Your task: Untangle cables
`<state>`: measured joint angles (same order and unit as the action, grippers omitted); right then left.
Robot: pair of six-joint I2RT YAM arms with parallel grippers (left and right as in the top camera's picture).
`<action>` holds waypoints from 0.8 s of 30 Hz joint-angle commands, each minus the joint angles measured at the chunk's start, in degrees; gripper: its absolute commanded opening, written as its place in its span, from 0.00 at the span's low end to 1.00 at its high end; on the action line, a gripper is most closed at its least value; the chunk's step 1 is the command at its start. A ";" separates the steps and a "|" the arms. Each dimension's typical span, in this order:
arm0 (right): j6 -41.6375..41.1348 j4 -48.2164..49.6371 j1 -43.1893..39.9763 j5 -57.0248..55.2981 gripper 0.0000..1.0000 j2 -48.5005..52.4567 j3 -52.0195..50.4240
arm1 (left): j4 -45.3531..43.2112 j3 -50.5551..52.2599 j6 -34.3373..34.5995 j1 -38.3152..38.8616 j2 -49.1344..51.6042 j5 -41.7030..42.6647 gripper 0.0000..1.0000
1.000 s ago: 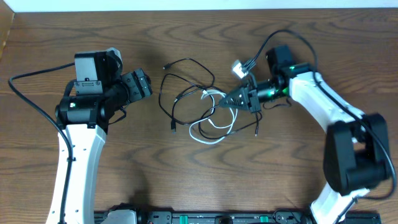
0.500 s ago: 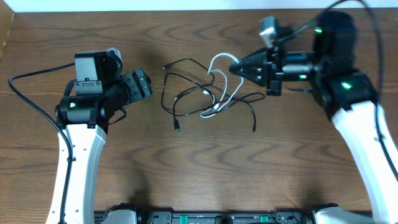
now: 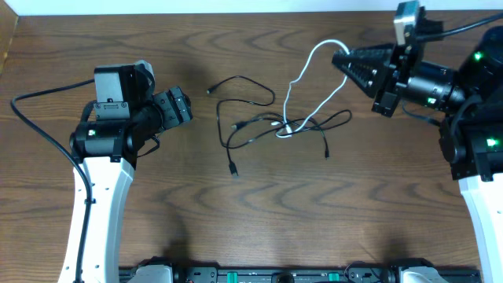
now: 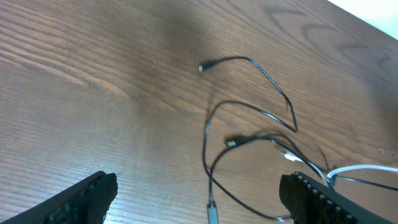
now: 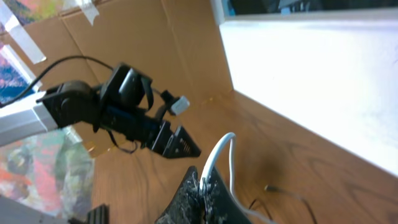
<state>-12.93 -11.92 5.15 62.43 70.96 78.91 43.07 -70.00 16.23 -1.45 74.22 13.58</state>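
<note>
A thin black cable [image 3: 250,118] lies looped on the wooden table's middle, its plug ends spread out; it also shows in the left wrist view [image 4: 249,124]. A thin white cable [image 3: 310,75] rises from the tangle in a loop. My right gripper [image 3: 339,60] is shut on the white cable [image 5: 217,155] and holds it above the table at the upper right. The white cable's lower part still crosses the black one near the middle [image 3: 284,128]. My left gripper [image 4: 199,199] is open and empty, left of the cables, above the table.
The left arm [image 3: 126,118] stands at the table's left side, the right arm [image 3: 464,118] at the right. Cardboard walls [image 5: 155,43] and the left arm [image 5: 124,112] show in the right wrist view. The table's back edge [image 3: 236,11] runs along the top.
My right gripper has lifted and moved up and to the right with the white cable, pulling it out of the tangle. The black cable has been dragged slightly right. The left arm has not moved.
</note>
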 commanded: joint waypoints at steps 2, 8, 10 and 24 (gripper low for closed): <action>-7.13 5.44 -0.50 -0.37 0.01 -1.60 1.11 | 0.04 -0.72 -0.96 -0.31 -0.04 0.09 0.89; -14.12 13.33 -0.66 -0.50 0.01 -1.64 2.78 | 0.11 -0.72 -4.57 -0.28 -0.04 5.88 0.89; -14.78 13.70 -0.66 -1.53 0.01 -1.64 3.32 | 0.09 -0.72 -10.10 -0.22 -0.04 10.93 0.89; -20.81 16.85 -0.66 -12.74 0.01 -1.64 8.55 | 0.15 -0.72 -32.65 -0.07 -0.04 39.80 0.89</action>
<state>-30.89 4.58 4.71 54.94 70.30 85.17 43.11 -70.00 -9.06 -1.45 74.22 44.42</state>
